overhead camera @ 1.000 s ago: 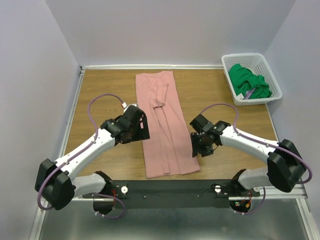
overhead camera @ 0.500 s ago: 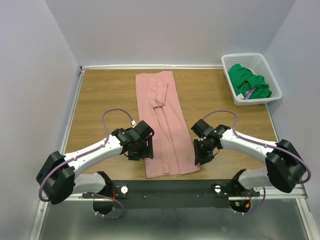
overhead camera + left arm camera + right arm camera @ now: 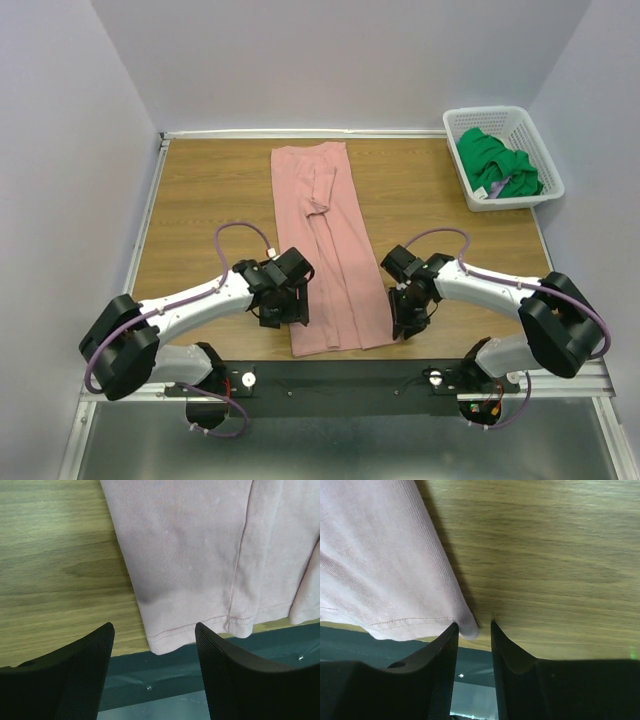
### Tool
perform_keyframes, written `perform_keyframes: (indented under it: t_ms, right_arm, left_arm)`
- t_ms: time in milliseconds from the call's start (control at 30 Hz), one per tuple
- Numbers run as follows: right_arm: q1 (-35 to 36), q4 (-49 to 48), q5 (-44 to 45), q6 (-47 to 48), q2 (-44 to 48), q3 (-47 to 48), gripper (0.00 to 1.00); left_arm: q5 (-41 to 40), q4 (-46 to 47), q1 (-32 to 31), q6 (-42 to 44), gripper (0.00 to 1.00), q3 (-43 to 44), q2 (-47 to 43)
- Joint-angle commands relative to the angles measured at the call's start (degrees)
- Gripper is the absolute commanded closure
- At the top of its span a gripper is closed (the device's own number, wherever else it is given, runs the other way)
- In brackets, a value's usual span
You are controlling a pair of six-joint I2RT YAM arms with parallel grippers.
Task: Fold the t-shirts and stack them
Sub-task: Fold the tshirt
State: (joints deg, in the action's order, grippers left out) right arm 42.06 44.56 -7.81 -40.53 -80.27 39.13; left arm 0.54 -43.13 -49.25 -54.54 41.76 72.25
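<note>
Top external
A: Where are the t-shirts placed?
B: The pink t-shirt (image 3: 325,240) is laid as a long strip down the worktop (image 3: 210,200), with its hem at the near edge. The green t-shirt (image 3: 497,165) is heaped in the basket (image 3: 460,118). The left gripper (image 3: 292,318) and right gripper (image 3: 405,325) are set at the hem's two corners.

Left wrist
A: Is anything held?
B: Nothing. The jaws are spread wide on either side of the left hem corner. If they are closed too shallowly, only the top layer may be caught and the fold pulled apart.

Right wrist
A: And here?
B: The jaws are drawn nearly together, with the right corner at their mouth. It is not yet pinched. So thin a bite could be lost on lifting, and the hem would be raised crooked.
</note>
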Motion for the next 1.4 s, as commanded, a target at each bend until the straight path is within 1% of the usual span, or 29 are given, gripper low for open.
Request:
perform_keyframes:
  t_ms: [0, 167, 267, 367, 400, 467, 533, 633, 733, 767, 1167, 1333, 1367]
  right_arm:
    - [1.2, -0.8, 0.5, -1.0, -1.4, -0.6, 0.6]
    - [3.2, -1.5, 1.0, -2.0, -3.2, 0.0, 0.64]
    - [4.0, -2.2, 1.0, -2.4, -4.2, 0.2, 0.69]
    - [4.4, -2.5, 1.4, -2.4, -4.4, 0.5, 0.8]
    - [4.5, -2.5, 1.4, -2.4, -4.4, 0.6, 0.88]
    - [4.5, -2.6, 1.4, -2.3, -4.3, 0.9, 0.94]
    - [4.5, -2.6, 1.5, -2.2, -4.2, 1.4, 0.95]
    - [4.4, -2.7, 1.7, -2.0, -4.2, 1.8, 0.95]
    - [4.5, -3.0, 2.0, -2.2, -4.1, 2.3, 0.96]
    - [4.5, -3.2, 1.9, -2.2, -4.2, 2.5, 0.96]
    - [4.5, -3.7, 1.7, -0.8, -5.1, 4.3, 0.96]
    - [4.4, -3.9, 1.6, -0.6, -4.8, 4.5, 0.97]
    - [4.5, -3.9, 1.7, -0.6, -4.8, 4.5, 0.97]
  left_arm:
    - [0.3, 0.1, -1.0, -1.5, 0.27, -1.1, 0.6]
    - [0.5, 0.9, -1.8, -1.6, 0.27, -1.4, 1.5]
    - [0.5, 0.9, -2.2, -1.8, 0.29, -1.6, 1.7]
    - [0.7, 1.1, -2.6, -1.7, 0.29, -1.6, 1.8]
    - [0.7, 1.2, -2.7, -1.5, 0.29, -1.7, 2.1]
    - [1.0, 1.2, -3.1, -1.5, 0.3, -1.6, 2.5]
    - [1.3, 1.0, -3.7, -1.8, 0.32, -1.9, 2.7]
    - [1.5, 0.0, -4.8, -2.5, 0.39, -2.2, 2.9]
    - [1.4, -0.3, -5.1, -3.0, 0.44, -2.9, 2.5]
    - [1.5, -0.3, -5.1, -3.1, 0.48, -3.0, 2.7]
    - [2.8, 0.5, -8.0, -3.1, 0.5, -2.1, 7.7]
    - [3.5, 1.2, -9.2, -2.5, 0.55, -1.6, 11.1]
    - [3.5, 1.2, -9.3, -2.3, 0.61, -1.4, 11.5]
